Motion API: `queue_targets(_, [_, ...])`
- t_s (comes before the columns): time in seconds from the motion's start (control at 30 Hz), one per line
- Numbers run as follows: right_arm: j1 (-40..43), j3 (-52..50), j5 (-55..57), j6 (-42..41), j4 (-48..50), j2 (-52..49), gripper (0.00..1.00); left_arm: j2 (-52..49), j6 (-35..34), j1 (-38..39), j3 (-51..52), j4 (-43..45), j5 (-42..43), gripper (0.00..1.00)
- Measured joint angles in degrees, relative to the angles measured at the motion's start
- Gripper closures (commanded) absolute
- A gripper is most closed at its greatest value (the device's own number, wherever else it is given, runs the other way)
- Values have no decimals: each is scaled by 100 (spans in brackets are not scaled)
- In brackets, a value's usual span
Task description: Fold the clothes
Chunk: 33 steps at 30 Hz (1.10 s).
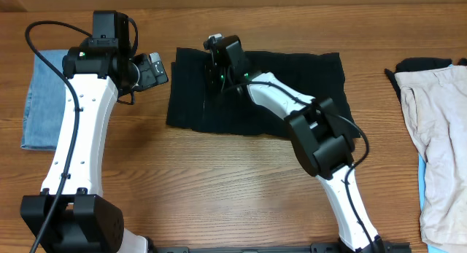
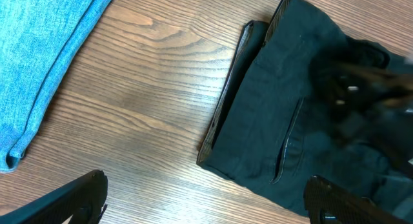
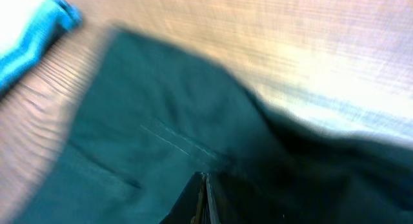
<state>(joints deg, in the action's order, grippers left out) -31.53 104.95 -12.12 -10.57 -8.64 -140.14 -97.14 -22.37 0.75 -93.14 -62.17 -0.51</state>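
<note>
One piece is in work: the black garment (image 1: 186, 100) lies part-folded on the tabletop (image 1: 219, 187), your right hand (image 1: 215, 63) closed, sweeping over its left side, left hand (image 1: 157, 69) wide open, empty; next likely means moving the right hand away

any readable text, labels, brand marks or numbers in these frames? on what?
None readable. No print or tag shows on the black garment, the denim piece, the beige garment or the white arms. The right wrist view is too blurred to check.
</note>
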Motion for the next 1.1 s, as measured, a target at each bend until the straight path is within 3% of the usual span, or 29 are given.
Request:
queue_targets(0.2, [-7,142,-7,-81,184,981,96,0,0,0,0,0,-2,0])
queue_targets(0.53, [-273,144,11,-293,909,-415,95,0,0,0,0,2,-2,0])
queue_targets(0.73, [-337,144,-105,-291,737,-520,85,0,0,0,0,0,-2,0])
queue_targets(0.83, [-249,138,-138,-297,-22,-127,65,0,0,0,0,2,-2,0])
queue_targets(1.1, [1001,186,-42,-282,-3943,2968,49,0,0,0,0,2,-20,0])
